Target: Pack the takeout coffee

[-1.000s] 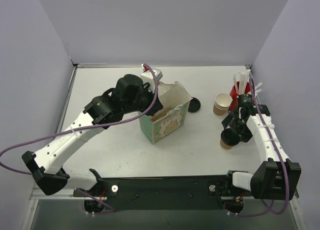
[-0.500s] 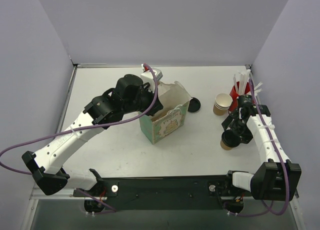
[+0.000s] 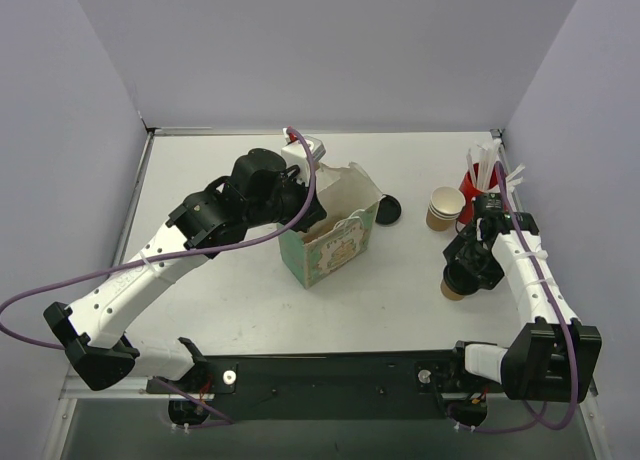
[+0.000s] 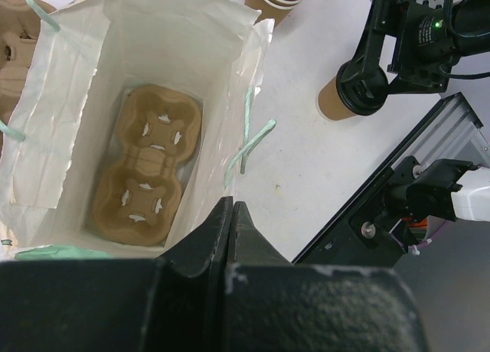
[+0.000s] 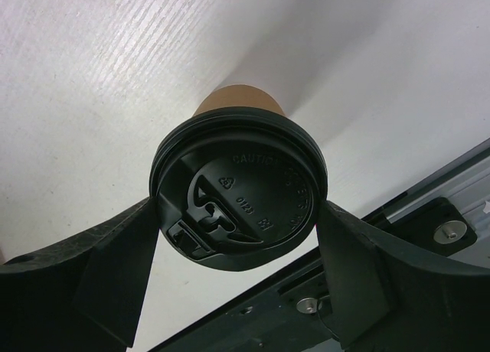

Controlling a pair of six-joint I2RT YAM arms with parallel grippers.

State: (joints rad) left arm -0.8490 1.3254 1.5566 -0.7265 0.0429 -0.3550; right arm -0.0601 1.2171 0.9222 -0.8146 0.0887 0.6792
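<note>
The takeout coffee (image 5: 237, 191) is a brown paper cup with a black lid, standing on the table at the right (image 3: 453, 286), and it also shows in the left wrist view (image 4: 334, 101). My right gripper (image 5: 239, 214) reaches over it from above, and its fingers press the two sides of the lid (image 3: 466, 272). A white paper bag (image 3: 335, 245) with green handles stands open mid-table. In its bottom lies a brown pulp cup carrier (image 4: 149, 164). My left gripper (image 4: 230, 206) is shut, its tips hovering above the bag.
A stack of brown lidless cups (image 3: 443, 208) and a red cup of white sticks (image 3: 470, 192) stand behind the right gripper. A loose black lid (image 3: 388, 212) lies right of the bag. Another pulp carrier (image 4: 15, 38) sits beside the bag. Walls close in the table.
The right gripper's fingers have drawn in against the coffee's lid and the wrist has shifted slightly. The left arm and the bag have not moved.
</note>
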